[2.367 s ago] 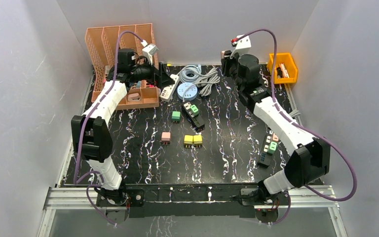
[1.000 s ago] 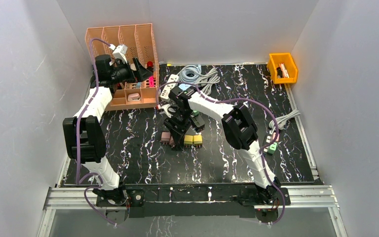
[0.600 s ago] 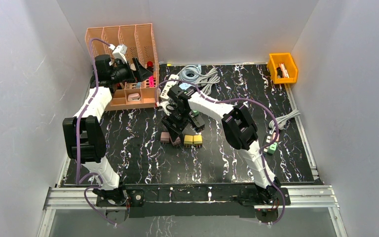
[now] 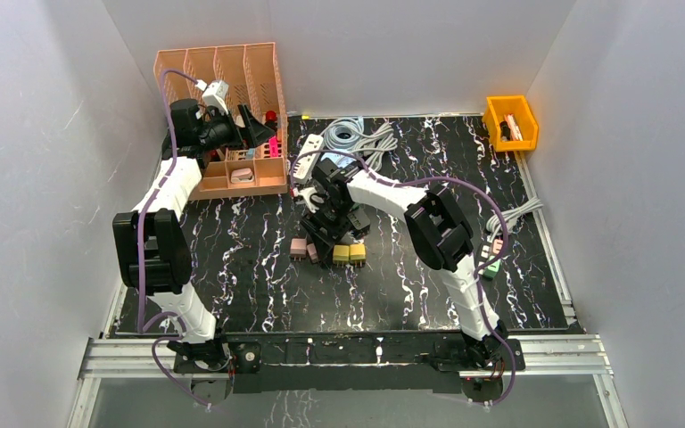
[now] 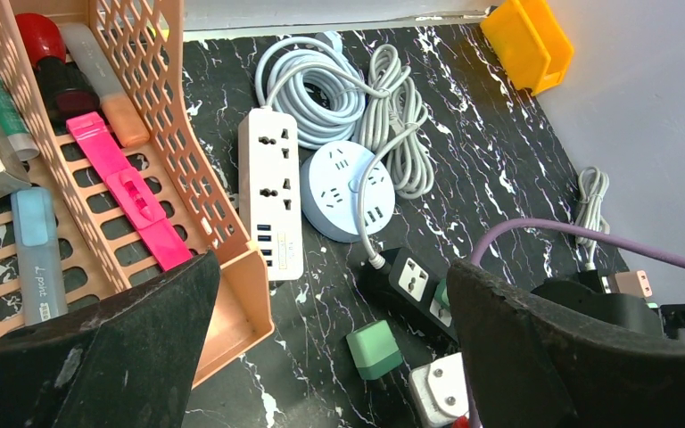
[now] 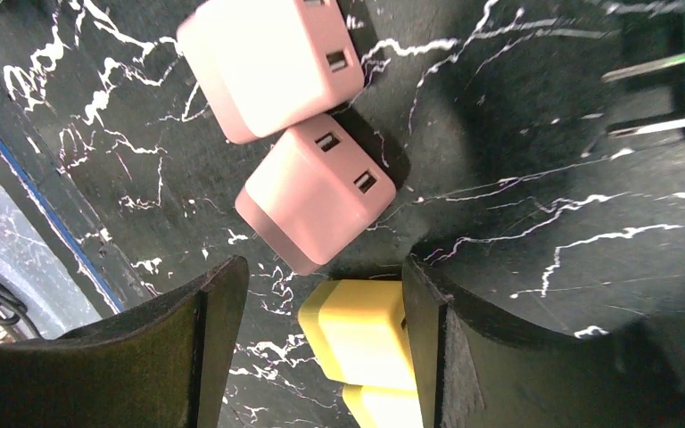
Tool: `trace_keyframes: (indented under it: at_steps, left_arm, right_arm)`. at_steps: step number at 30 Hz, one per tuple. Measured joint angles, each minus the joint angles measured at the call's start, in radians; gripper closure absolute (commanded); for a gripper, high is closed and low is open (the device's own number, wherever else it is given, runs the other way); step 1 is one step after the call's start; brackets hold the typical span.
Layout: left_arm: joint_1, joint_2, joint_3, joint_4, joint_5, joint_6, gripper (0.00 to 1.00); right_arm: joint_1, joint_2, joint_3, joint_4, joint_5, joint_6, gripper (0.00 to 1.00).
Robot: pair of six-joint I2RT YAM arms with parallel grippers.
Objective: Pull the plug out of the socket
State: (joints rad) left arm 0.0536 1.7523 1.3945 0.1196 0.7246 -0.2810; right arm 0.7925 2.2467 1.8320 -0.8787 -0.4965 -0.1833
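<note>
Right gripper (image 6: 321, 267): spread wide, empty, low over two pink plugs (image 6: 317, 192) and two yellow plugs (image 6: 361, 334) on the surface (image 6: 517, 178). Left gripper (image 5: 330, 267): spread wide, empty. Black socket strip (image 5: 408, 283) near mid-surface, green plug (image 5: 441, 294) seated, partly hidden.

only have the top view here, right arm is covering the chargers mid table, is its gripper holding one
observer: no. On the right wrist view the right gripper is open. Two yellow chargers lie on the table between its fingers, not clamped.
operator: anything else under it
observer: two pink chargers lie side by side just past the fingertips, each with two ports showing.
operator: and the left side
observer: the left gripper is open and empty. It faces a white power strip with nothing plugged into its sockets.
</note>
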Motion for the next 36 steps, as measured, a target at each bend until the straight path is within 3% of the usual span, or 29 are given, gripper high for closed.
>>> trace_keyframes:
  at_steps: [5,12,36]
  left_arm:
    - [0.001,0.000,-0.005,0.002,0.001,0.000,0.02]
    - [0.002,0.000,-0.008,0.003,0.001,0.000,0.02]
    - [0.003,0.000,-0.008,-0.001,0.000,0.003,0.02]
  right_arm:
    - [0.005,-0.001,-0.026,0.019,-0.004,0.024,0.33]
    - [0.007,-0.001,-0.031,0.076,-0.003,0.071,0.49]
    - [0.007,0.000,-0.031,0.157,0.042,0.264,0.56]
